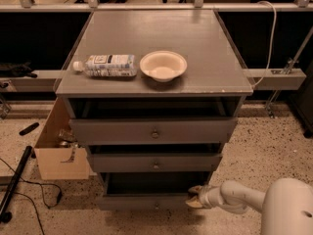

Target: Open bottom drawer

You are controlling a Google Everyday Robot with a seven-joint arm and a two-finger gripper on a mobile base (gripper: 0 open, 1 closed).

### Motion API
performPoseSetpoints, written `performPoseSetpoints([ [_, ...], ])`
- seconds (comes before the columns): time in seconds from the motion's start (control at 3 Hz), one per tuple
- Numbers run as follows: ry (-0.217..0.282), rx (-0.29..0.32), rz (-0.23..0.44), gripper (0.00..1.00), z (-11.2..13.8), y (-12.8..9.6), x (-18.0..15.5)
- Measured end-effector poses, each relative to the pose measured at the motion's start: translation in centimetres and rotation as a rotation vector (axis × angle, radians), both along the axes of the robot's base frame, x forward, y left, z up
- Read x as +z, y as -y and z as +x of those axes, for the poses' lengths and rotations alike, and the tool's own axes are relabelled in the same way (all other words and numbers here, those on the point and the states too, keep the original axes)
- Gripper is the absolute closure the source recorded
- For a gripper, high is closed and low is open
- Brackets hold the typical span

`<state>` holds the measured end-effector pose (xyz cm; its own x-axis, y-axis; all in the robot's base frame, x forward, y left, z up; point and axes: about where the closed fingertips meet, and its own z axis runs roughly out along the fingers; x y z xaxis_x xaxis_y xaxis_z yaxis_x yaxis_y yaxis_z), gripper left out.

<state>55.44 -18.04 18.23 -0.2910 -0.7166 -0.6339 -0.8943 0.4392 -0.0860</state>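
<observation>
Reaching in from the lower right of the camera view, the end effector (197, 198) sat at the right end of the bottom drawer (142, 201), level with the front panel's top edge. Its fingers were apart, not together; whether they were clamped on that edge could not be told. The bottom drawer was the lowest of the three under the bench (205, 43), and its front stood forward of the frame with a dark opening visible above it. Its small knob (156, 206) was untouched. Judged from that gap, the drawer was already partly open. What seemed left was to draw it out further, if a fuller opening was wanted, and then to back the arm away.
</observation>
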Motion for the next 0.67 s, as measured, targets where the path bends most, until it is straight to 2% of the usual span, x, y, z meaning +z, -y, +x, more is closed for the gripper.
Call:
performPoseSetpoints([
  [0.67,0.000,0.000,0.000,0.15,0.00,-0.01,0.00],
])
